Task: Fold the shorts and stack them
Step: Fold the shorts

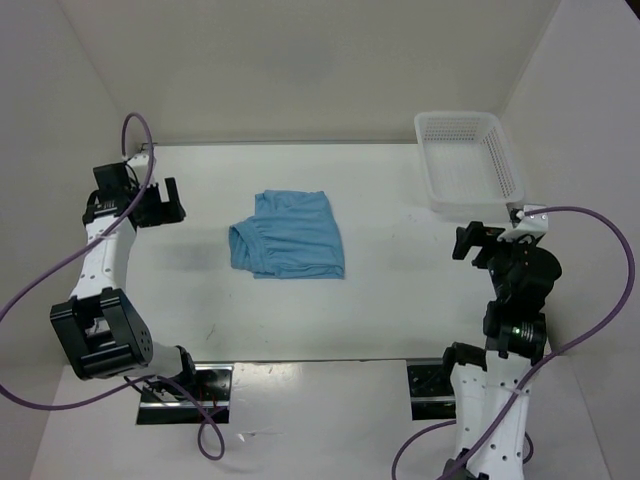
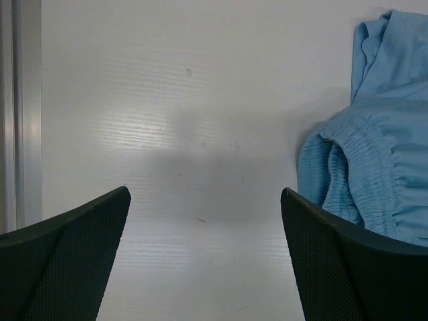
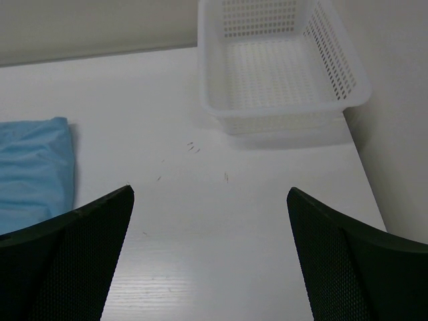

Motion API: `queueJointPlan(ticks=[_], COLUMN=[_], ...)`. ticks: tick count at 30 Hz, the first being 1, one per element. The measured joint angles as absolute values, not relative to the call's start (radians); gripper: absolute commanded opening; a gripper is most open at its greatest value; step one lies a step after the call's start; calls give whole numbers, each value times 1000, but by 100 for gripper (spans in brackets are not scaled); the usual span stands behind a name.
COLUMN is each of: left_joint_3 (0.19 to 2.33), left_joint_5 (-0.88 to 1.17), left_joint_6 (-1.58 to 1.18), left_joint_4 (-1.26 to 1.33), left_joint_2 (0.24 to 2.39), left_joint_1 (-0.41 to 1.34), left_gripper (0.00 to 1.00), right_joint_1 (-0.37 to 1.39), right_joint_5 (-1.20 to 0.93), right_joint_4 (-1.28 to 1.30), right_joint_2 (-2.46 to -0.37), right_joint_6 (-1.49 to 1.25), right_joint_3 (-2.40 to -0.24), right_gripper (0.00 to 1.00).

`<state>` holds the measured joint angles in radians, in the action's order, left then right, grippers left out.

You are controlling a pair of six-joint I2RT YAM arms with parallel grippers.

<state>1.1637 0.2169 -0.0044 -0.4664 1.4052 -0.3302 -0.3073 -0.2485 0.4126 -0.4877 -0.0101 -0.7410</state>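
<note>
On the table (image 1: 380, 300), centre: shorts (image 1: 288, 236) lie flat, bunched waistband toward the left arm. Basket (image 1: 468, 165) sits at the far right corner. Left gripper (image 1: 176, 202) has its fingers apart and holds nothing, left of the shorts, not touching. Right gripper (image 1: 460, 243) is likewise spread, well apart from the shorts.

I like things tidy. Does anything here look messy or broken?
Nothing is broken or spilled. Only the shorts look a bit messy: they lie rumpled in the middle, with the waistband bunched up at their left end. The basket sits empty in the far right corner.
</note>
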Motion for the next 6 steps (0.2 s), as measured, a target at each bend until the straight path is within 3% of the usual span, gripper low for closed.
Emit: queueJointPlan(ticks=[6], left_joint_3=[1145], left_joint_5=[234], left_joint_6=[-4], left_joint_4=[-461], left_joint_2=[1382], left_joint_1=[-330], left_gripper=[100], right_joint_1=[-315], right_joint_5=[-262], right_joint_4=[410], right_joint_2=[-384], right_joint_6=[-20], right_joint_3=[-726], right_gripper=[100])
